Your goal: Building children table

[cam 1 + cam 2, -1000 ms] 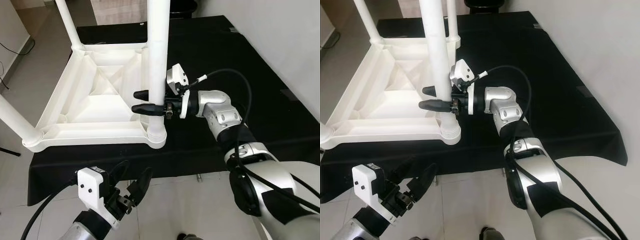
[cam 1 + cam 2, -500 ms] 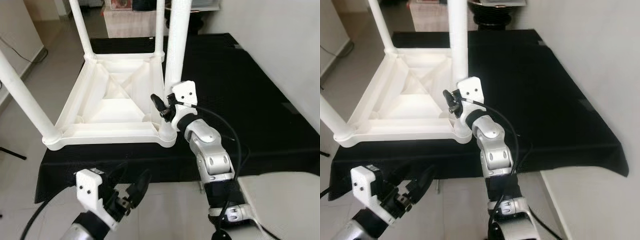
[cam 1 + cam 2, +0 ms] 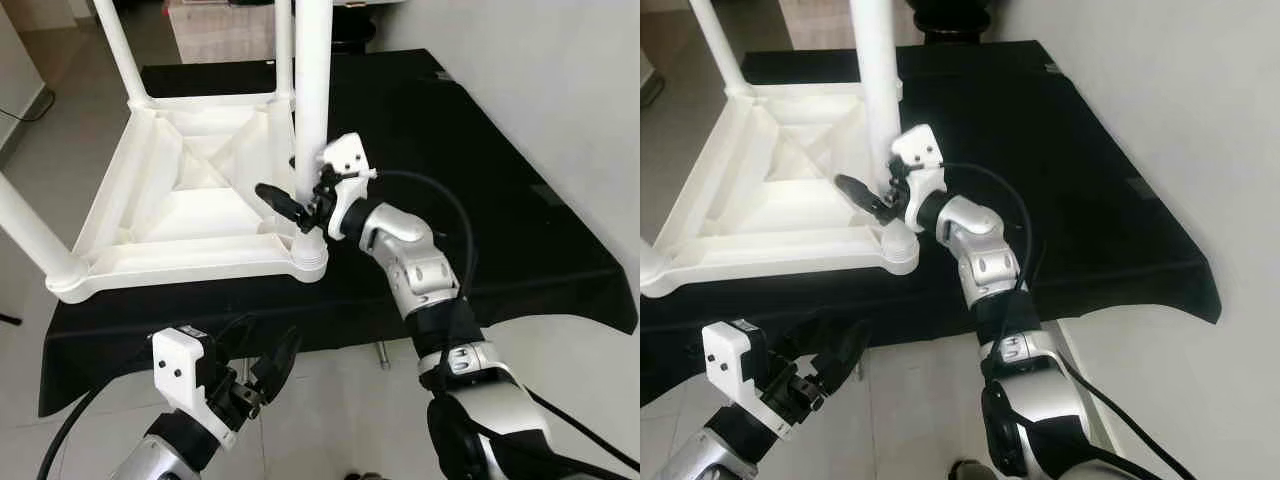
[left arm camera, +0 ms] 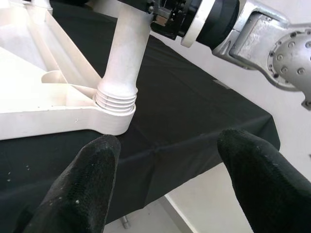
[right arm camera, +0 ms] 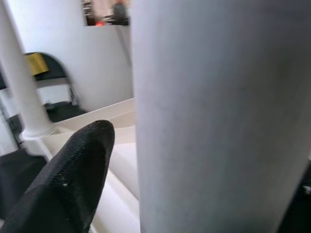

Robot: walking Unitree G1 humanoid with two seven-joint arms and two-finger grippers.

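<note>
A white plastic children's table [image 3: 180, 255] lies upside down on a black-covered surface [image 3: 480, 200], its legs pointing up. My right gripper [image 3: 296, 200] is open around the near right leg [image 3: 312, 90], low down, just above the threaded socket [image 3: 308, 245]. One black finger [image 3: 275, 196] pokes out left of the leg; the other is hidden behind it. In the right wrist view the leg [image 5: 218, 111] stands close against that finger [image 5: 73, 170]. My left gripper [image 3: 262, 350] is held open in front of the table's front edge, pointing toward the socket [image 4: 115, 99].
Three other white legs stand at the far left [image 3: 120, 50], near left [image 3: 35, 235] and far right [image 3: 283, 40] corners. A white wall runs along the right. Pale tiled floor [image 3: 340, 420] lies under the left gripper. A dark chair [image 3: 960, 20] stands behind the surface.
The camera has shifted. My right wrist has turned on the leg and its fingers sit at about the same height. The left gripper stays open in about the same place.
</note>
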